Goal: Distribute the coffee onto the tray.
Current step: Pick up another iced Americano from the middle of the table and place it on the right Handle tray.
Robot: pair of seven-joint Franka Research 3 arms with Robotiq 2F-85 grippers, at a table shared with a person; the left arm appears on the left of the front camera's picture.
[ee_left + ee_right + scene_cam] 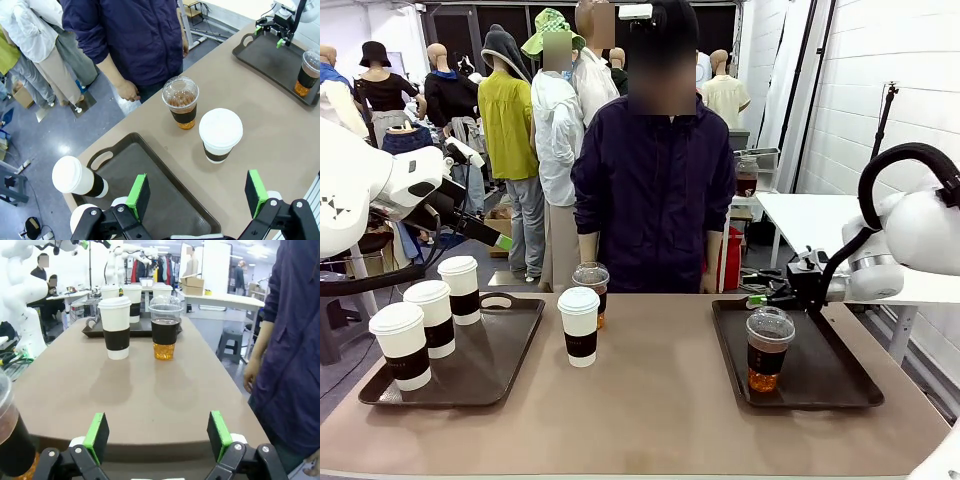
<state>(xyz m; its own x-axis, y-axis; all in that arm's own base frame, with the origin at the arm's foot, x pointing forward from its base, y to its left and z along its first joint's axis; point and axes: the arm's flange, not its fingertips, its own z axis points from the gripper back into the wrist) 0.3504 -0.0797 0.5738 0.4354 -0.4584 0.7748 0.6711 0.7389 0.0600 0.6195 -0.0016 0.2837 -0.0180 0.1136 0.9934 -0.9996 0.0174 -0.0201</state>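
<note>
Between placements, left end effector (197, 189) and right end effector (157, 434) gape empty; next, likely, grasp the iced cup (590, 288) just beyond the paper cup (579, 326).

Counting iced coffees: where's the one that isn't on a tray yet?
Front view: the loose iced coffee stands on the table left of centre, just behind the lone white paper cup, before the person.

Four paper cups (579, 326), two iced coffees (768, 350), two trays (500, 362).
</note>
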